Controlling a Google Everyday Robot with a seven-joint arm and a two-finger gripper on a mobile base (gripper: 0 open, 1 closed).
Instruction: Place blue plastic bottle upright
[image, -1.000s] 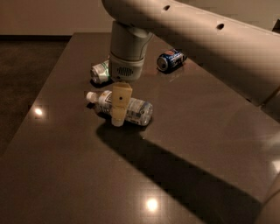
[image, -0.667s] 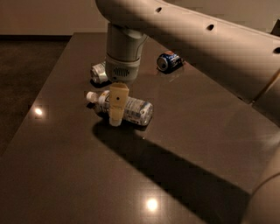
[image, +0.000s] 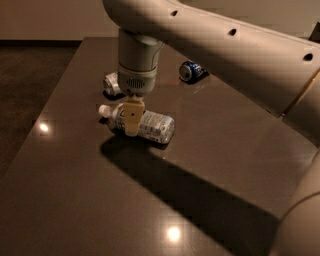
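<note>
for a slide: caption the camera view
Gripper at the blue plastic bottle lying on its side on the table; blue can and dented can behind

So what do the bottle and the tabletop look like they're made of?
Blue plastic bottle: likely thin clear plastic, see-through wall, printed label. Table: dark, polished, mirrors lamp spots; laminate or stone, cannot tell. Gripper hangs at the bottle's middle.

The arm (image: 215, 45) is a thick, smooth, off-white tube with small dark round holes along its side. Its wrist (image: 135, 60) is a pale grey cylinder with a dotted vent grille low down. Beneath it sits the tan gripper (image: 131, 125), low over the tabletop (image: 90, 200).
</note>
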